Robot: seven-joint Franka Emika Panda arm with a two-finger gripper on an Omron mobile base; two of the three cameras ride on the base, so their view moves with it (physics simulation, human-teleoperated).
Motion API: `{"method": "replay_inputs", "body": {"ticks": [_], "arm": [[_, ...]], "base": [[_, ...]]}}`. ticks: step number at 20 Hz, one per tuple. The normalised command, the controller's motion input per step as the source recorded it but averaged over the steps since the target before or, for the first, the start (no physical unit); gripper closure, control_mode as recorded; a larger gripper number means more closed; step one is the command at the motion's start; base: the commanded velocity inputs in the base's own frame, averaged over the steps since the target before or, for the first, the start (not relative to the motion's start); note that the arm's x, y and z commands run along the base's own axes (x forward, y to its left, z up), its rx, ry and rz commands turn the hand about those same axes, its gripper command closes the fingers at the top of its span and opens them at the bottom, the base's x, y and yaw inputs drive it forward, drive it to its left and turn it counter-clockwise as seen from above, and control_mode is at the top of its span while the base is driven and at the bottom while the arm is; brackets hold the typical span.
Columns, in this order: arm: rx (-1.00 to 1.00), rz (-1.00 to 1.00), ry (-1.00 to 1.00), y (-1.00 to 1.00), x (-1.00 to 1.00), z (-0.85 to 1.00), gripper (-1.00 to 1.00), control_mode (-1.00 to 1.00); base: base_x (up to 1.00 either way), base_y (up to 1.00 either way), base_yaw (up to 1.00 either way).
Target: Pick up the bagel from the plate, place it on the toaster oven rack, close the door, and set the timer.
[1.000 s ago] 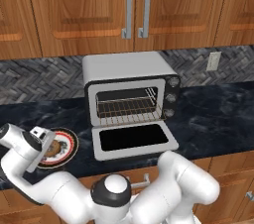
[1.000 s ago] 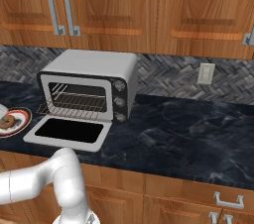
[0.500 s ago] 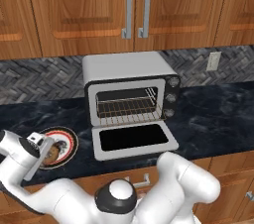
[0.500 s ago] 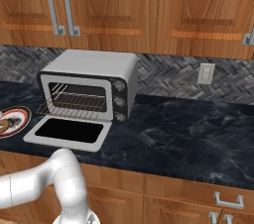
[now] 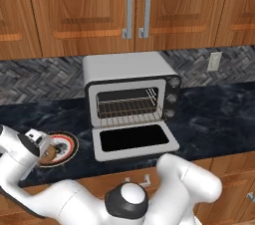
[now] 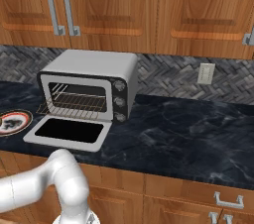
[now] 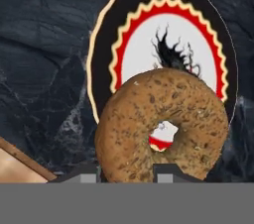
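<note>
In the hand view the bagel (image 7: 161, 129), golden-brown and dark-speckled, stands large between my two fingertips, and my gripper (image 7: 126, 173) is shut on its lower edge. Behind it lies the plate (image 7: 149, 25), white with a red and black rim and a dark central pattern, its middle bare. From the left base view my gripper (image 5: 44, 150) holds the bagel (image 5: 50, 155) just over the plate (image 5: 67, 142) at the counter's left. The toaster oven rack (image 5: 128, 107) spans the open cavity. The door (image 5: 134, 139) lies folded down flat, its dark glass facing up.
The silver toaster oven (image 6: 94, 67) has three knobs (image 6: 119, 101) down its right side. Its open door (image 6: 67, 131) reaches toward the counter's front edge, right of the plate (image 6: 12, 121). Wooden cabinets hang above. Dark marble counter (image 6: 183, 129) stretches right.
The jaws have narrowed onto the bagel. It has come off the middle of the plate, which now shows its dark pattern in the right base view.
</note>
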Motion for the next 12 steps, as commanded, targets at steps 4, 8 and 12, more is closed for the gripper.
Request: {"method": "replay_inputs", "body": {"ticks": [4,8,12], "arm": [[0.11,0.0,-0.1,-0.14,-0.45,1.0,1.0,-1.0],[0.02,-0.02,-0.03,-0.49,-0.18,0.77,1.0,-1.0],[0.0,-0.08,-0.01,-0.76,0.0,0.58,1.0,-1.0]], "base": [[0.0,0.0,0.0],[0.0,0.0,0.0],[0.0,0.0,0.0]]}}
